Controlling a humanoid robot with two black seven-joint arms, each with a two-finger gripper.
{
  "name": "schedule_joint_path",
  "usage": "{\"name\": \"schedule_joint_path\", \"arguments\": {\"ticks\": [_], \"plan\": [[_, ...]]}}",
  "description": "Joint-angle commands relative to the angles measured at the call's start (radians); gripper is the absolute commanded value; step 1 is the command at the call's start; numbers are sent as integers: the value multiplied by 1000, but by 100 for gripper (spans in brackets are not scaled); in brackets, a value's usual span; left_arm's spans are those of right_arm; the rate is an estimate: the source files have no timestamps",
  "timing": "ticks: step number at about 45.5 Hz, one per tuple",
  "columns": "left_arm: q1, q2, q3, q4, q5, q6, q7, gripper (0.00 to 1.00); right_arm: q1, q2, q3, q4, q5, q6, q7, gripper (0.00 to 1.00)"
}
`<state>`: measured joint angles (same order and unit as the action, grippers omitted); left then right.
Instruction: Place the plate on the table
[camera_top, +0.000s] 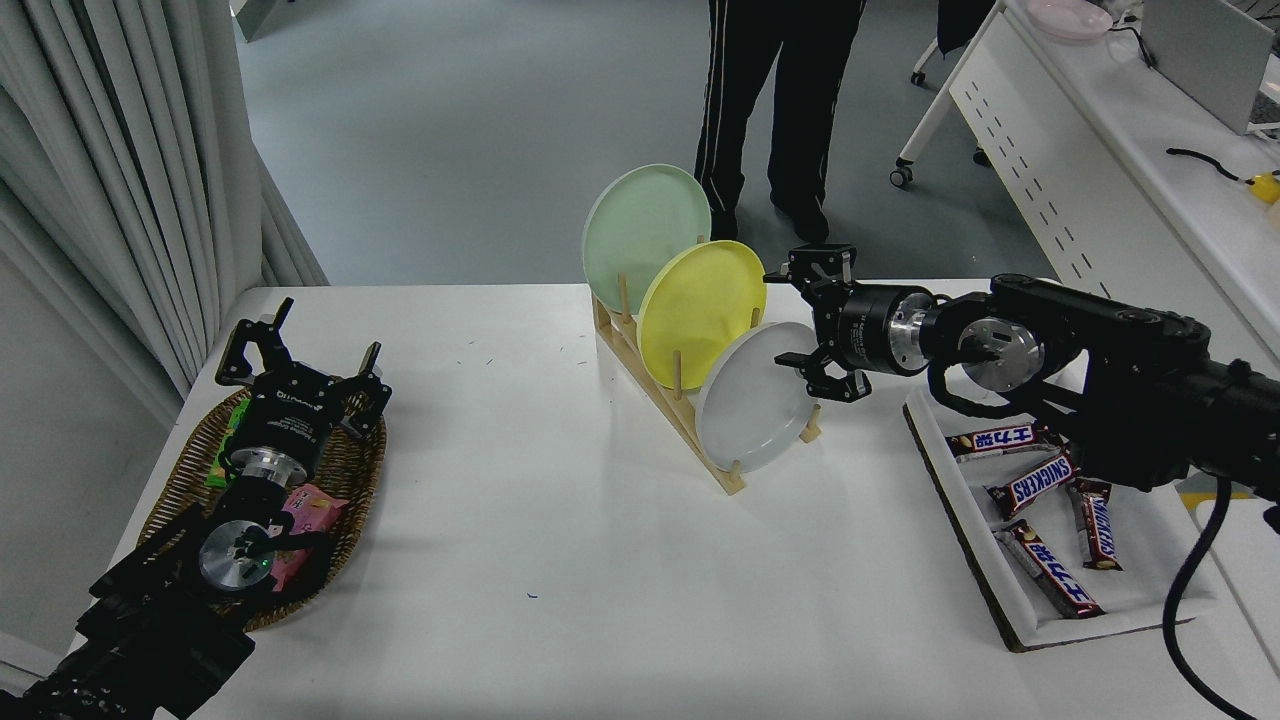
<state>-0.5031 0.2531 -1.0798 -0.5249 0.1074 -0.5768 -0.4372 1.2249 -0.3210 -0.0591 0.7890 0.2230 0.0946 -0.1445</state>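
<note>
The pale grey-white plate (755, 400) stands on edge in the front slot of a wooden rack (665, 410) on the white table (560, 520). A yellow plate (700, 305) and a mint-green plate (640, 235) stand behind it. My right gripper (795, 320) is open, with its fingers spread either side of the grey-white plate's upper right rim. I cannot tell whether they touch the rim. My left gripper (300, 350) is parked open over a wicker basket at the lower left.
A wicker basket (190, 470) holds snack packets at the left. A white tray (1050, 590) with several chocolate bars lies at the right, under my right arm. A person's legs (770, 110) stand beyond the far edge. A white desk (1100, 130) stands at the upper right.
</note>
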Motion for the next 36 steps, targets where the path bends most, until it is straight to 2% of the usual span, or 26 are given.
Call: {"name": "schedule_joint_path", "arguments": {"ticks": [1, 8, 12, 18, 31, 34, 36], "plan": [[0, 0, 0, 0, 0, 0, 0, 100, -5, 33, 1, -45, 2, -12, -4, 75], [0, 0, 0, 0, 0, 0, 0, 100, -7, 36, 5, -47, 2, -10, -26, 65], [0, 0, 0, 0, 0, 0, 0, 100, -7, 36, 8, -47, 2, -9, -27, 63], [0, 0, 1, 0, 0, 0, 0, 100, -5, 34, 10, -47, 4, 7, -46, 51], [0, 0, 0, 0, 0, 0, 0, 100, -4, 36, 30, -47, 13, 8, -78, 49], [0, 0, 0, 0, 0, 0, 0, 100, -4, 36, 33, -47, 15, 8, -79, 42], [0, 0, 1, 0, 0, 0, 0, 100, -4, 36, 38, -47, 15, 8, -81, 42]]}}
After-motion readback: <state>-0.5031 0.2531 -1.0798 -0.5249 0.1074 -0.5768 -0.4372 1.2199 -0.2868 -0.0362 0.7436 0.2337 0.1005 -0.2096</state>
